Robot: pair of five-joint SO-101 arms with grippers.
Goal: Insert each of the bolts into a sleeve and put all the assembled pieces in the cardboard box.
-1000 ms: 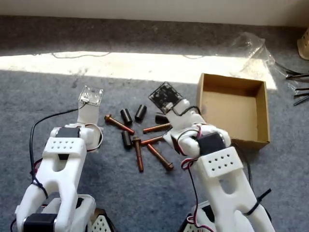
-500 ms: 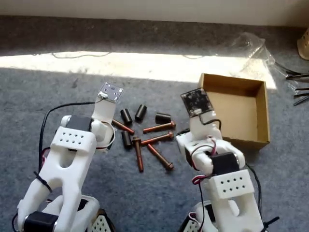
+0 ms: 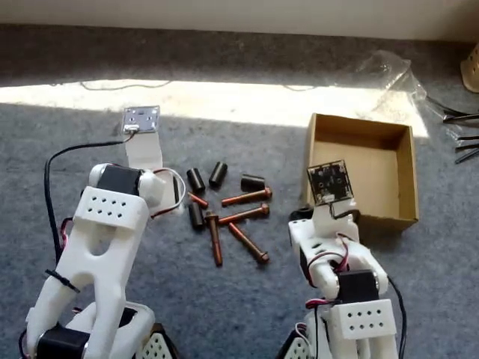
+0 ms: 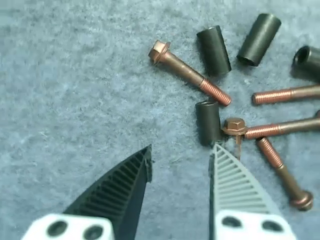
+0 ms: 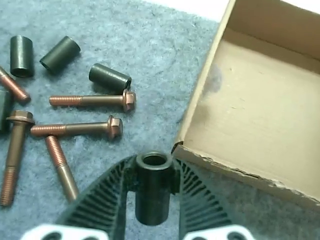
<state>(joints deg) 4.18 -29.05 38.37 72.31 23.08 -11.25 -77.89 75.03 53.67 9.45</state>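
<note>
The right claw (image 5: 152, 167) is clenched on 1 dark sleeve (image 5: 152, 195), which stands upright between its fingers with the open end up. This claw hangs over the grey carpet (image 3: 247, 299), just beside the near corner of the box (image 3: 359, 127), and the sleeve is not over the box. On the carpet between the 2 arms lie 5 copper bolts (image 3: 243, 215) and 4 more sleeves (image 3: 218, 174), all loose and separate. 3 of these sleeves lie on the far side of the group, and 1 lies among the bolts. 1 bolt is partly hidden under the left arm. The left claw (image 4: 181, 150) is released, its 2 fingers spread apart above the carpet. 1 fingertip is just beside the sleeve among the bolts and the head of a bolt.
</note>
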